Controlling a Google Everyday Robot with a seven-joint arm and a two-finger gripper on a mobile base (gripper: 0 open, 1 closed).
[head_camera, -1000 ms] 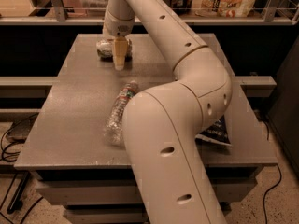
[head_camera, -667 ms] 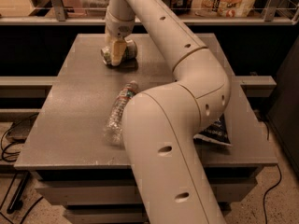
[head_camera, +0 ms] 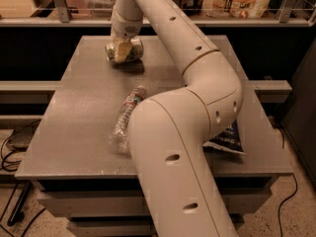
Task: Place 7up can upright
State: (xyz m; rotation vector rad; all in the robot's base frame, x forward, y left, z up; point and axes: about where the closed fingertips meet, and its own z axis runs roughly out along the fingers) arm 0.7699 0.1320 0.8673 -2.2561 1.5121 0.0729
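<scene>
Item: 7up can [head_camera: 137,51], one small aluminium drink can with a pale body and green markings. Position: lying on its side on the grey table [head_camera: 74,107], well beyond the water bottle [head_camera: 126,115] and slightly to its left, towards the table's far edge. Attending tool: the gripper [head_camera: 122,51], at the end of the long white arm [head_camera: 197,58], is down on the can and crosses its near face. Whether it is clamped on the can or only set around it cannot be told from this view.

Handling, by judgement: light, possibly empty. The wall is thin and rigid enough to hold but will dent under hard pressure. The metal is smooth and slippery, and its round side will roll while it lies down. Recommended hold: across the middle of the body, on opposite sides of the cylinder, with moderate force. Avoid the rims, where the grip would slide off. Turning it upright calls for a firm enough hold that it does not swivel.

Other entries: a dark snack bag [head_camera: 227,139] lies to the right of the water bottle, partly hidden by the arm.
</scene>
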